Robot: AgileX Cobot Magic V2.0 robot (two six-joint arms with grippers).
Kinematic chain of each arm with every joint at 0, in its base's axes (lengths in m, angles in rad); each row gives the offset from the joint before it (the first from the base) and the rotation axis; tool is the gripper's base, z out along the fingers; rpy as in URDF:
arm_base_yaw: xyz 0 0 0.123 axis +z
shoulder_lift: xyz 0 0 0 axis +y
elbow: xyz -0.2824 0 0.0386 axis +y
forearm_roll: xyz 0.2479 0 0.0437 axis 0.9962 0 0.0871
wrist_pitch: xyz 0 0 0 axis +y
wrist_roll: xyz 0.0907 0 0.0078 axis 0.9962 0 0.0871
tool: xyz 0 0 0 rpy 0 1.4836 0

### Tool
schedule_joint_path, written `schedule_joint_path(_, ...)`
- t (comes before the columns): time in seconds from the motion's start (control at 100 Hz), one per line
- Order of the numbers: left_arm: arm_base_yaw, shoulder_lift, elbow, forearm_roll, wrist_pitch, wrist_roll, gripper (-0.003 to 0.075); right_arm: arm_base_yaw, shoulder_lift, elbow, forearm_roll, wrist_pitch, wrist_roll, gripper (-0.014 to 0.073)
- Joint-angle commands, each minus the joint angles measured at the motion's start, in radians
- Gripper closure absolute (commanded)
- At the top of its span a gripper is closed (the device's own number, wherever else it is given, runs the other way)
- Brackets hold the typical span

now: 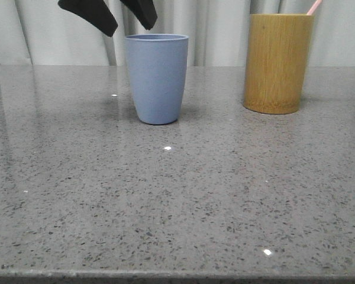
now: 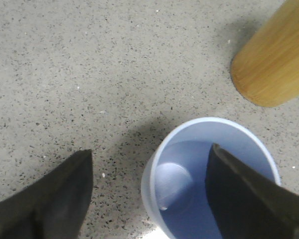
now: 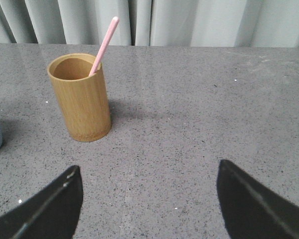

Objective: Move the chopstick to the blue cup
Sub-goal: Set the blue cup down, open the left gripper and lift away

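A: Two sets of jaws, and both stand wide apart with nothing between them. The left gripper (image 2: 149,199) hangs over the blue cup (image 2: 209,179), one finger above its mouth and the other out over bare counter (image 2: 89,59). From the front, its dark fingertips (image 1: 94,15) show above and a little behind the cup's rim.

B: And the right gripper (image 3: 149,199)?

A: Spread just as wide, low over open counter, looking toward the bamboo cup (image 3: 82,99) from some way off. It touches nothing.

B: Where is the chopstick (image 3: 104,45)?

A: Standing in the bamboo cup, leaning against the rim with its pink end poking up and out. In the front view only its tip (image 1: 314,6) clears the cup's top edge.

B: So the blue cup holds nothing yet?

A: The left wrist camera looks straight down inside: a bare pale floor, no stick.

B: How far along, then?

A: By my reading, barely begun. The chopstick has not been lifted, and neither gripper is near it. What remains is all of it: reach the stick, close on it, draw it out of the bamboo cup, carry it across to the blue cup well to the left, and drop it in.
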Motion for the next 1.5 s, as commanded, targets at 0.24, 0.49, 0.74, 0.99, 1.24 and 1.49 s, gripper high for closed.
schedule_joint_path(0.24, 0.047, -0.157, -0.026, -0.023, -0.027, -0.014, 0.0246, -0.005, 0.018, -0.031, -0.002, -0.073, -0.004, 0.0034)
schedule_joint_path(0.49, 0.203, -0.311, 0.132, -0.023, -0.031, -0.014, 0.0246, -0.005, 0.018, -0.028, -0.002, -0.072, -0.004, 0.0034)
schedule_joint_path(0.74, 0.351, -0.546, 0.406, -0.014, -0.039, -0.003, 0.0246, -0.005, 0.018, -0.028, -0.002, -0.073, -0.004, 0.0034)
schedule_joint_path(0.99, 0.417, -0.821, 0.689, -0.014, -0.057, -0.003, 0.0246, -0.005, 0.018, -0.028, -0.002, -0.073, -0.004, 0.0034)
schedule_joint_path(1.24, 0.424, -1.048, 0.831, -0.014, -0.055, -0.003, 0.0246, -0.005, 0.018, -0.028, 0.006, -0.084, -0.003, 0.0034)
schedule_joint_path(1.49, 0.424, -1.09, 0.841, -0.014, -0.051, -0.003, 0.0246, -0.005, 0.056, -0.028, 0.113, -0.196, -0.004, 0.0034)
